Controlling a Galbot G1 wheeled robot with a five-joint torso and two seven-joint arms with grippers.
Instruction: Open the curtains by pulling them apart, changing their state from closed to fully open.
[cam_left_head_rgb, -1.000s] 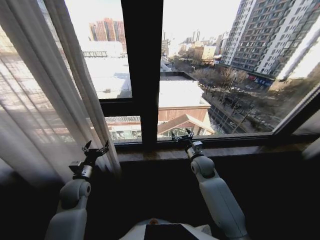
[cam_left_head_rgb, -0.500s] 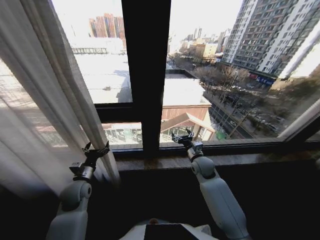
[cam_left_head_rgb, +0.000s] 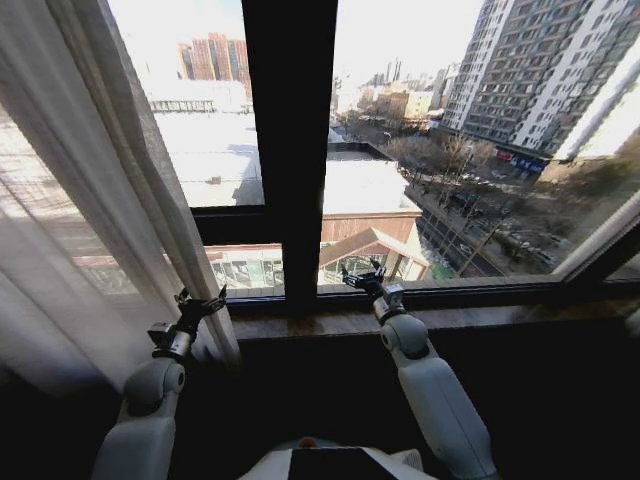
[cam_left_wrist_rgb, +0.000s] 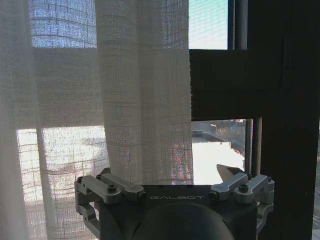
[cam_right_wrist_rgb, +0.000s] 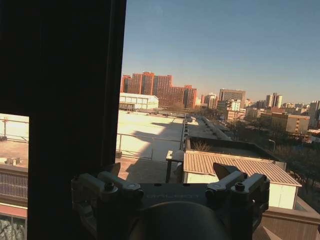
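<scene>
We are looking out through a big window, and the left curtain panel (cam_left_head_rgb: 90, 200) is hanging bunched at our left side, its sheer white pleats glowing with daylight and running down past the sill (cam_left_head_rgb: 470, 318). At the far right edge a pale strip of fabric (cam_left_head_rgb: 600, 238) is slanting across the glass, though we cannot tell for sure that it is the second panel. The thick black window frame bar (cam_left_head_rgb: 290, 150) is standing upright in the middle, with a dark crossbar meeting it from the left. Our left gripper (cam_left_head_rgb: 200, 303) is hovering just beside the inner edge of the curtain near the sill, fingers spread and holding nothing; in the left wrist view the fabric (cam_left_wrist_rgb: 145, 100) is hanging right in front of the spread jaws. Our right gripper (cam_left_head_rgb: 362, 273) is reaching up to the sill just right of the centre bar, fingers also parted and empty, with the dark frame (cam_right_wrist_rgb: 65, 100) filling one side of its wrist view. Beyond the glass, sunlit flat rooftops, red-brown blocks and a tall grey tower are sitting under a clear sky. Below the sill the wall is lying in deep shadow.
</scene>
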